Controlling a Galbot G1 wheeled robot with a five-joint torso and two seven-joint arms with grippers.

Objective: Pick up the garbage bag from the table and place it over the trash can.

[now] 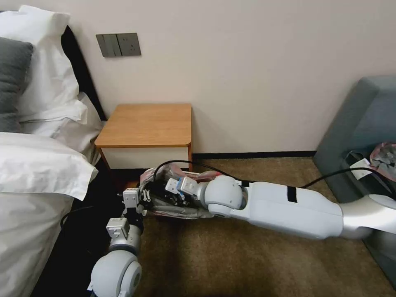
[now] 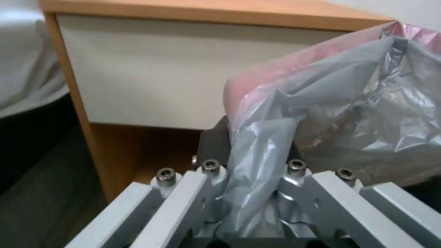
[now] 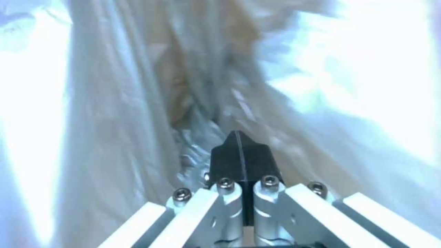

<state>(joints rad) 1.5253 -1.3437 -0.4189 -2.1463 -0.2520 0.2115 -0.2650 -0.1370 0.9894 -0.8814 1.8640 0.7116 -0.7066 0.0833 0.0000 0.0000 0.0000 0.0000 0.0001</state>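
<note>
Both grippers are down low in front of the table [image 1: 146,125], just below its white drawer front, working at the bag [image 2: 349,113]. The bag sits bunched there above the carpet [image 1: 255,264], off the table top, its pink rim toward the drawer. The left gripper [image 2: 250,172] is clenched on a grey fold of the bag, the plastic pinched between its fingers. The right gripper [image 3: 241,155] reaches in from the side away from the bed [image 1: 33,181] and is buried among the bag's folds, its black fingertips pressed together; whether any plastic is caught between them, I cannot tell
</note>
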